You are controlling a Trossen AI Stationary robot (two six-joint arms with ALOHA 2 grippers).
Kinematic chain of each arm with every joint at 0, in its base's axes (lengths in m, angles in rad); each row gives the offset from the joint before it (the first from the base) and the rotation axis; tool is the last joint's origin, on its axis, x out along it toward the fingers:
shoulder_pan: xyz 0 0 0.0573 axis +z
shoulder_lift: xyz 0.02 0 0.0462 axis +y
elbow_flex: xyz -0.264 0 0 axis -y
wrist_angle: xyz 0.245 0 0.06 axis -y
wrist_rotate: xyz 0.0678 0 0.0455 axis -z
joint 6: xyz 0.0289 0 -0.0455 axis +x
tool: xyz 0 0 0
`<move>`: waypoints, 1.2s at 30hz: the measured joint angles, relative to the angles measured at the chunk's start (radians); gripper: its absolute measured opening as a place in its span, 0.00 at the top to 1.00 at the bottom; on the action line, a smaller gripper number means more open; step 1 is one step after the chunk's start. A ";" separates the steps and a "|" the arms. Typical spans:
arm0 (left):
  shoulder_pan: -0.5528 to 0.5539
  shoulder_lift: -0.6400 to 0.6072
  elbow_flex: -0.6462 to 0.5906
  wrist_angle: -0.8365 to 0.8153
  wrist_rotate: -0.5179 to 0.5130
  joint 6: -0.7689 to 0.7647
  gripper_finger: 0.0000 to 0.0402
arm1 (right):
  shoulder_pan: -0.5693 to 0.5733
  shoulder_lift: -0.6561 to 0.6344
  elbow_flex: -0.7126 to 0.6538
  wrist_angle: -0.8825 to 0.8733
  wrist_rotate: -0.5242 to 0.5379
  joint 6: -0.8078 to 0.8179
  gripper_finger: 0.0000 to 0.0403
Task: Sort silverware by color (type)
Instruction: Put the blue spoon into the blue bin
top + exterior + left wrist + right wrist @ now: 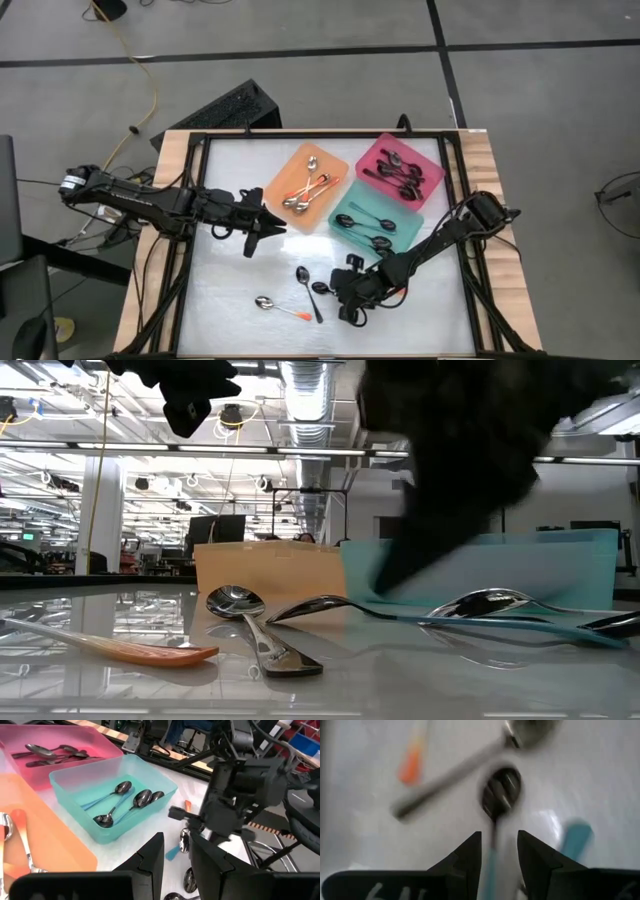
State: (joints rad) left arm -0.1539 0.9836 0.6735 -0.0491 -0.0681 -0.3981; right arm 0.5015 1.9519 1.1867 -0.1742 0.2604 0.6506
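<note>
On the white surface [240, 290], the right gripper [499, 851] straddles the thin stem of a dark-bowled, teal-handled spoon [501, 795], fingers narrow but not clamped (blurred). It may slip out. Farther off, the teal plastic tray [352, 207]; the left gripper [272, 225] waits, partly open.

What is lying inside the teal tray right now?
The teal tray holds four dark-bowled spoons with teal handles, side by side on its floor. From above, the right arm covers the tray's near corner, so anything there stays hidden.
</note>
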 joint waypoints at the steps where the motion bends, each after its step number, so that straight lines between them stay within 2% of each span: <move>1: 0.000 0.000 0.000 0.000 0.000 0.000 0.81 | 0.000 0.002 -0.004 -0.012 0.000 0.001 0.67; 23: 0.000 0.000 0.000 0.001 0.000 -0.007 0.81 | 0.000 0.001 0.000 0.004 0.056 -0.005 0.67; 31: 0.000 0.000 0.000 0.001 0.000 -0.008 0.81 | 0.002 0.051 0.007 0.059 0.031 0.001 0.67; 36: 0.000 0.000 0.000 -0.003 -0.002 -0.008 0.81 | 0.003 0.068 0.032 0.007 0.025 -0.003 0.67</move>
State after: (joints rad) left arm -0.1539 0.9833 0.6735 -0.0518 -0.0699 -0.4061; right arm 0.5041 2.0201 1.2192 -0.1668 0.2858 0.6476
